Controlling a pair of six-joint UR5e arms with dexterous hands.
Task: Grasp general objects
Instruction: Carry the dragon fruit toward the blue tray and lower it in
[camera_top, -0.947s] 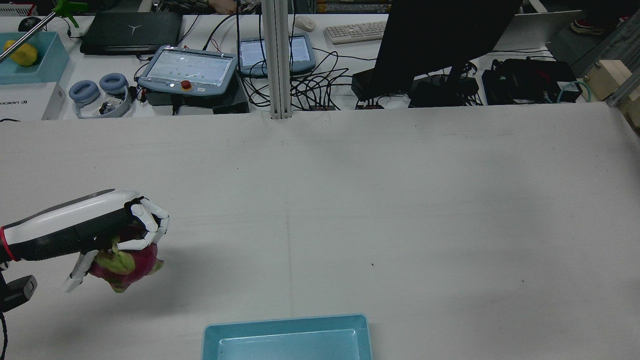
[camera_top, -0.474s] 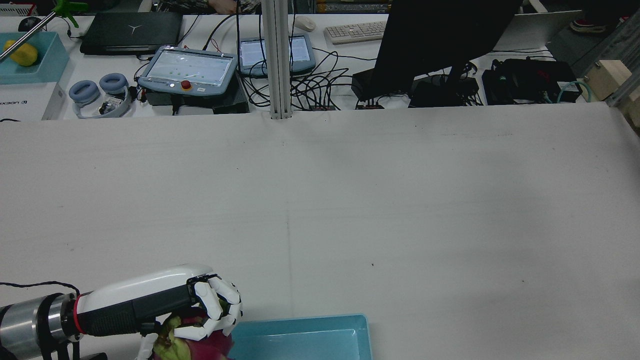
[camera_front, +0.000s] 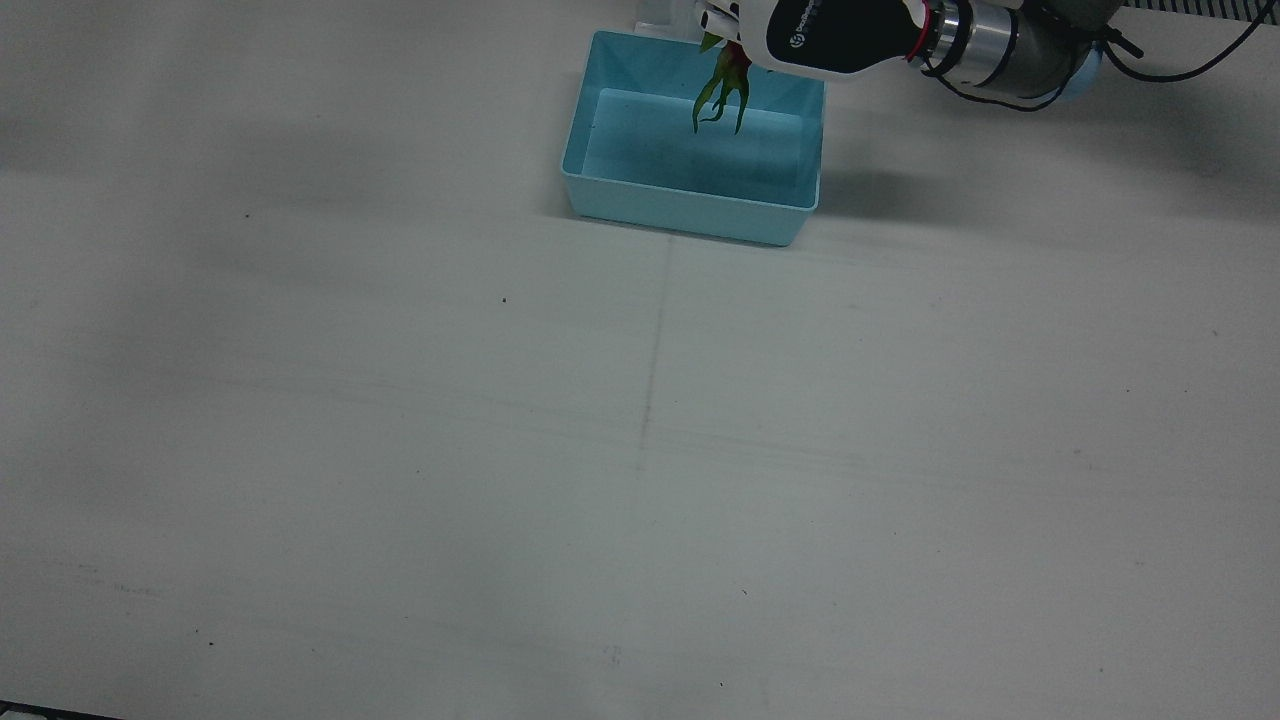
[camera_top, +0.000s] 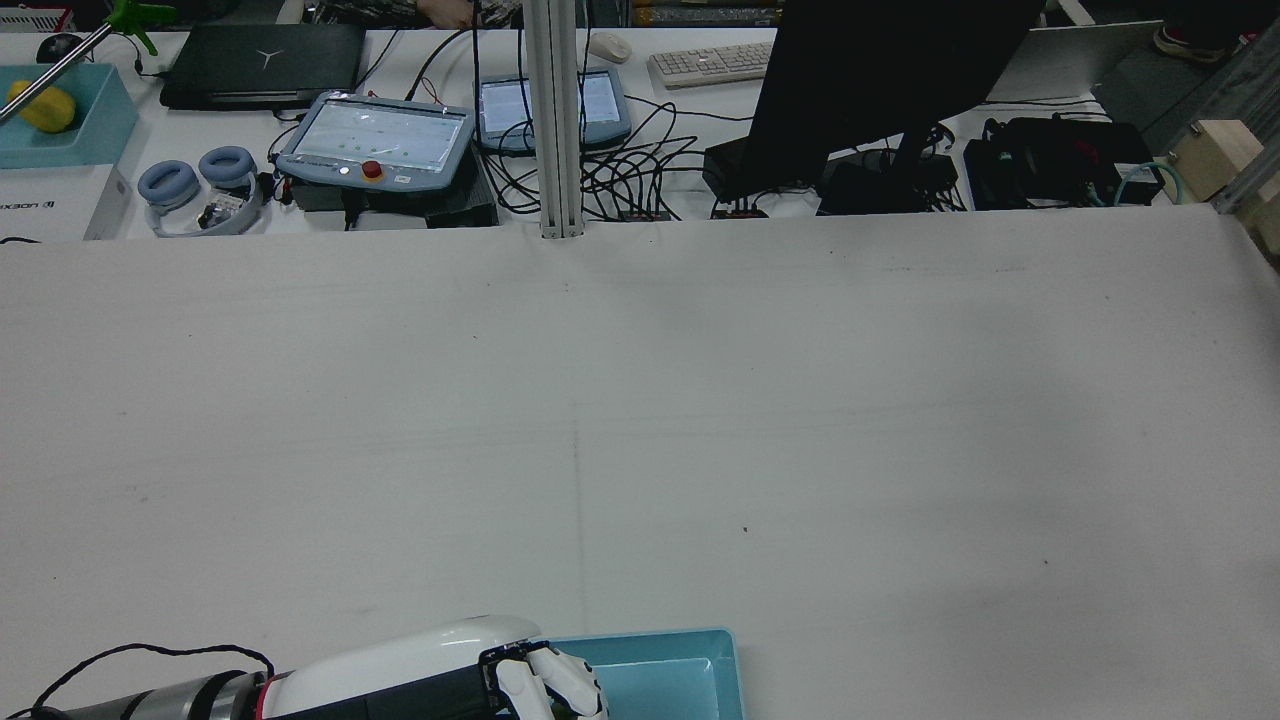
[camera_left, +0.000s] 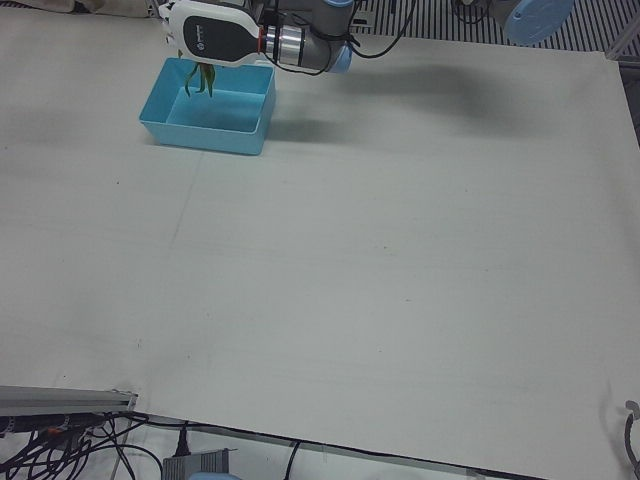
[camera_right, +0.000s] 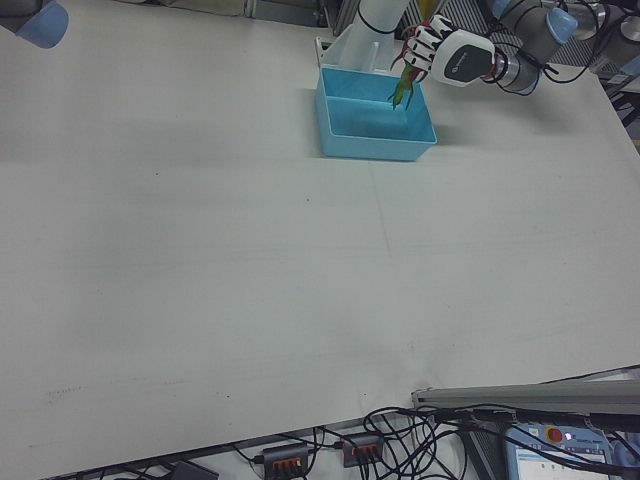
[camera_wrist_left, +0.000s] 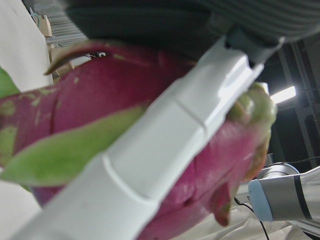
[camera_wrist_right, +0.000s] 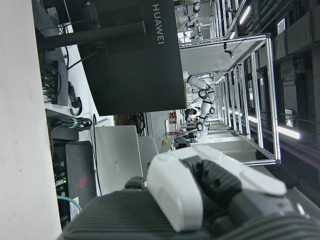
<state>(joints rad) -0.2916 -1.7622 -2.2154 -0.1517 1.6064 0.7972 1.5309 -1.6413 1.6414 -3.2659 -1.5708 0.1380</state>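
At the robot-side edge of the white cloth-covered table (camera_front: 640, 450), the left hand (camera_front: 830, 35), white-fingered with a black palm shell, hangs over the shallow light-blue plastic bin (camera_front: 690, 215) with its fingers clamped round the magenta dragon fruit with green scales (camera_wrist_left: 100, 120). The left hand view fills with the fruit's red skin and one white finger (camera_wrist_left: 165, 145) laid across it; nothing else shows the grip so closely. The front view shows only green leaf tips dangling over the middle of the bin's far half, the fruit's body hidden under the hand. The rear view catches the hand and forearm along its bottom edge, across the bin's left rim. The right hand (camera_wrist_right: 200, 190) appears only in its own view, white segments folded against a dark body; I cannot tell whether it is clenched or released.

The bin sits close to the table's near edge by the pedestals; the rest of the cloth lies bare on every side.

A second ago the hand held the fruit well left of the bin over open cloth; half a second ago it reached the bin's left wall; now it is above the bin's interior
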